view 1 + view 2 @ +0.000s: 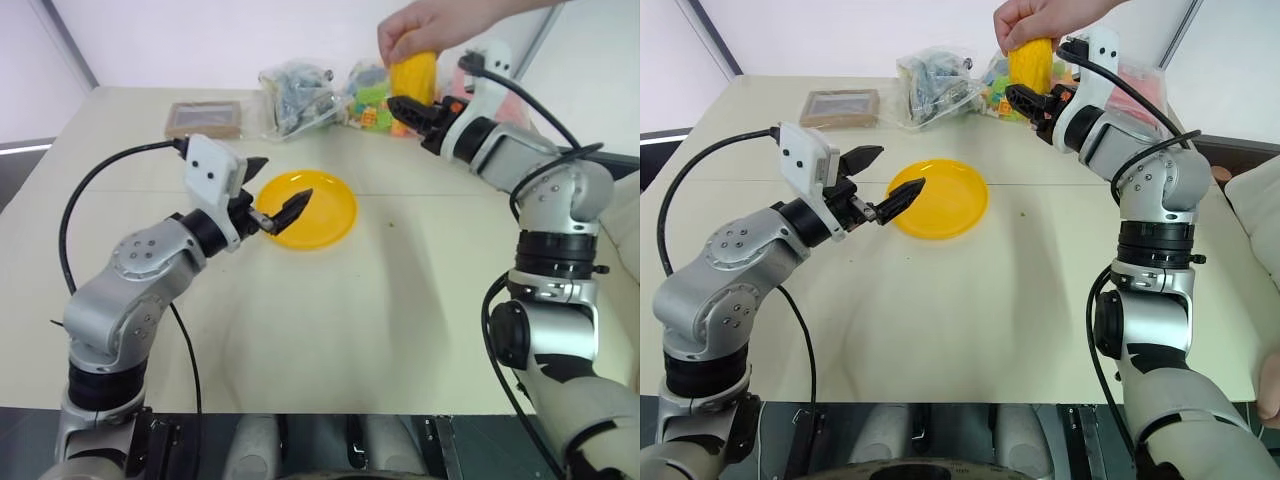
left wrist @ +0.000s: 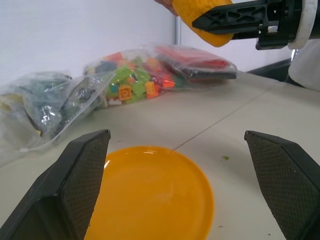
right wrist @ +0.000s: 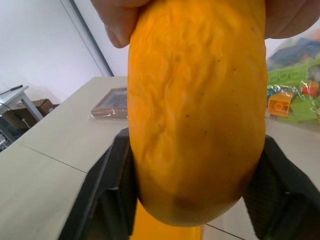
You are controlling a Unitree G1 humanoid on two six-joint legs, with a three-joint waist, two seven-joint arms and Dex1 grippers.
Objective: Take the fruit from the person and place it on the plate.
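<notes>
the right tool [image 1: 412, 108] is clamped on the lower end of the fruit [image 1: 414, 72], held from above by the person's hand [image 1: 432, 27], beyond the plate [image 1: 325, 215]. the left tool [image 1: 276, 192] gapes empty over the plate's near-left rim.

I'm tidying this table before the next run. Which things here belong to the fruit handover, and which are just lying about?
In the job:
- fruit, held from above by the person's hand, right gripper shut on its lower end
- yellow plate
- left gripper, open by the plate

Lying about:
- bag of colourful toy bricks
- bag of dark parts
- flat brown framed item
</notes>
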